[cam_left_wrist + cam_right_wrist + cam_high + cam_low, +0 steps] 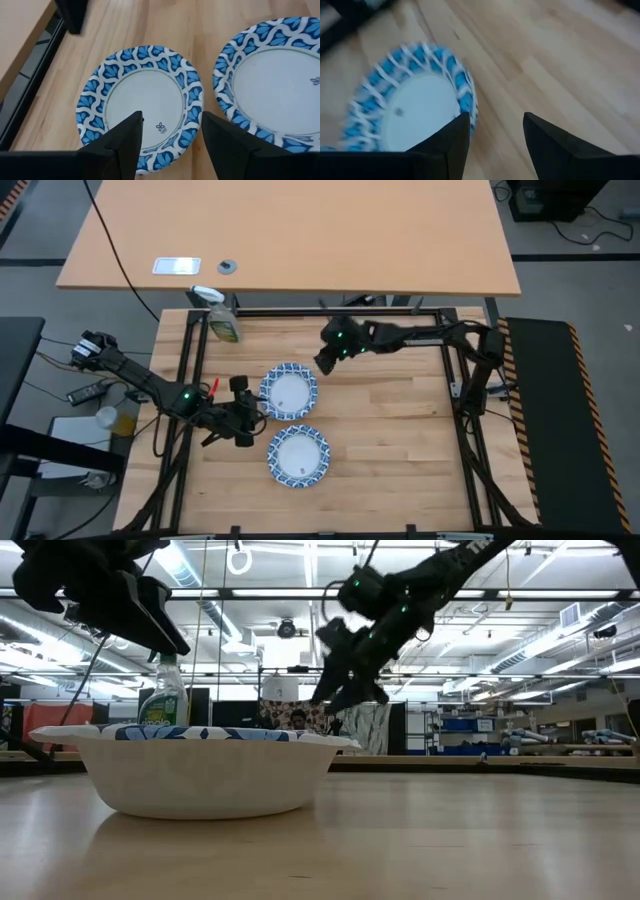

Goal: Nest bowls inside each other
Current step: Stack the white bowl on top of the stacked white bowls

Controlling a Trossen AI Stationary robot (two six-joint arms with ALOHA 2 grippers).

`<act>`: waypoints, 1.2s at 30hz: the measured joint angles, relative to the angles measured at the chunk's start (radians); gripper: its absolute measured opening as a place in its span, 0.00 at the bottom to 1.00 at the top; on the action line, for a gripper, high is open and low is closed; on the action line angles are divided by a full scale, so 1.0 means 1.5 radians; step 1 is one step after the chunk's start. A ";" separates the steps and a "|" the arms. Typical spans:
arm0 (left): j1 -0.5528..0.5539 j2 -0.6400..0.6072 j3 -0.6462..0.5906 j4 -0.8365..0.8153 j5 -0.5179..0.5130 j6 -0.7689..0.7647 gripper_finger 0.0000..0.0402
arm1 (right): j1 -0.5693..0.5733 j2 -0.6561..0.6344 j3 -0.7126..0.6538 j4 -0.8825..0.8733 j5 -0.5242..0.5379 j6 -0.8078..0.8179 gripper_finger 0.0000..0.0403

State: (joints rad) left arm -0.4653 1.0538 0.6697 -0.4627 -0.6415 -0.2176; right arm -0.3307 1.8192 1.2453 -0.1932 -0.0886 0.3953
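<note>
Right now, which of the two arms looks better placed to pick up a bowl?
Probably the left. The left gripper hangs open at the table's left, beside both bowls, the far bowl and the near bowl. The right gripper, also open, hovers just beyond the far bowl only.

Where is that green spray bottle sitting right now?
In the high view the spray bottle lies near the table's far left corner, beyond the two bowls and apart from both.
</note>
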 joint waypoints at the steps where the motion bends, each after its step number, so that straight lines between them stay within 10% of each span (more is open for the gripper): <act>1: 0.004 0.000 0.000 0.000 0.000 0.000 0.51 | 0.011 0.011 -0.001 0.002 0.008 -0.010 0.48; 36: 0.099 0.084 -0.058 0.001 0.041 -0.059 0.51 | 0.085 0.098 -0.001 0.059 0.098 -0.088 0.48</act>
State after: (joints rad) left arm -0.3162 1.1793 0.5827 -0.4613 -0.5805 -0.3061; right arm -0.2028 1.9665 1.2435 -0.1042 0.0590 0.2638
